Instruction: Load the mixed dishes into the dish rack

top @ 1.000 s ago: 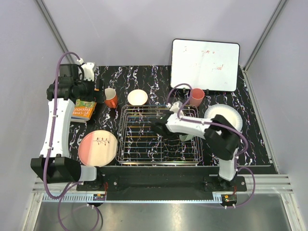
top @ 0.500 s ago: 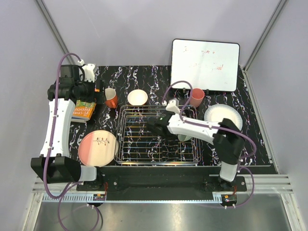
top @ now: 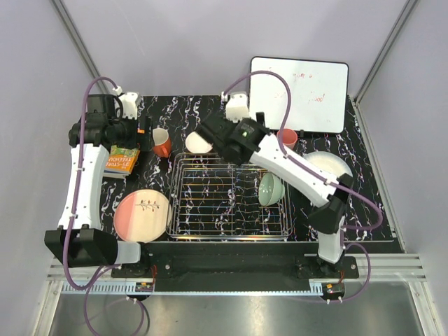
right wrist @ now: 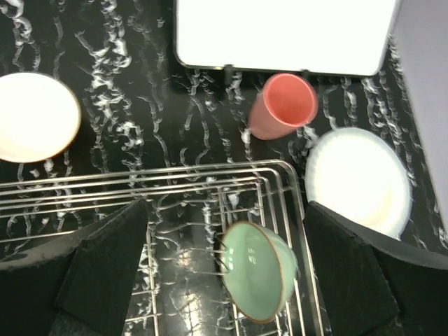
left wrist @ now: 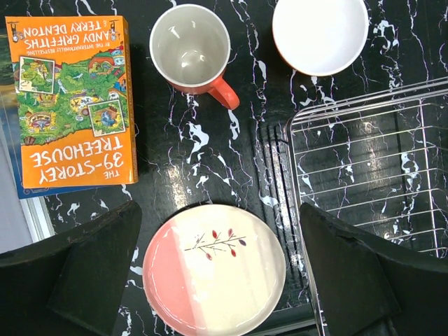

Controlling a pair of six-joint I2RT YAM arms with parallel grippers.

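I log the items as follows.
- Dish rack (top: 203,203): centre of the table.
- Pale green bowl (right wrist: 255,280): inside the rack at its right end, on edge, apparently propped by prongs.
- Right gripper (right wrist: 225,206): jaws wide, empty, above the rack's far edge.
- Left gripper (left wrist: 218,210): spread wide, holding nothing.
- On the table outside the rack: orange-red mug (left wrist: 190,49), white bowl (left wrist: 320,31), pink-and-cream plate (left wrist: 213,269), small pink cup (right wrist: 283,105), white plate (right wrist: 357,182).

The green bowl (top: 271,188) stands tilted on edge at the right of the rack (top: 210,203); the twig plate (top: 142,213) lies on the tabletop (top: 364,206) just left.
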